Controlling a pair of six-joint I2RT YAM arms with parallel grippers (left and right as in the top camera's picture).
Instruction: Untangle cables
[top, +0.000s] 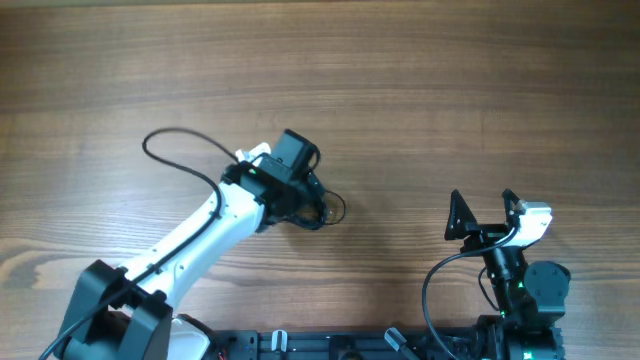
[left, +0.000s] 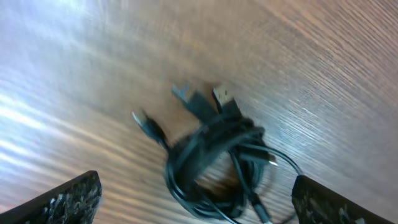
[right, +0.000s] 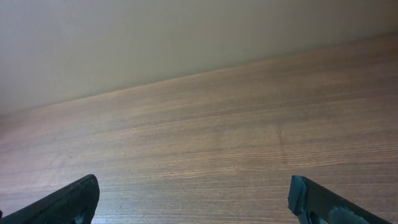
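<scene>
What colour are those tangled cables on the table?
The cables are black, clearest in the left wrist view.

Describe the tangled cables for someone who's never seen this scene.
On the wooden table, follow the white left arm to its tip, near the centre. The cables lie just beneath: a small knot of thin black wires with plug ends sticking out, unlike the single thicker cable looping off that arm.

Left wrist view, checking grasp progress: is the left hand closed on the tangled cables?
No, the left hand is open, its fingers wide apart either side of the cables.
</scene>
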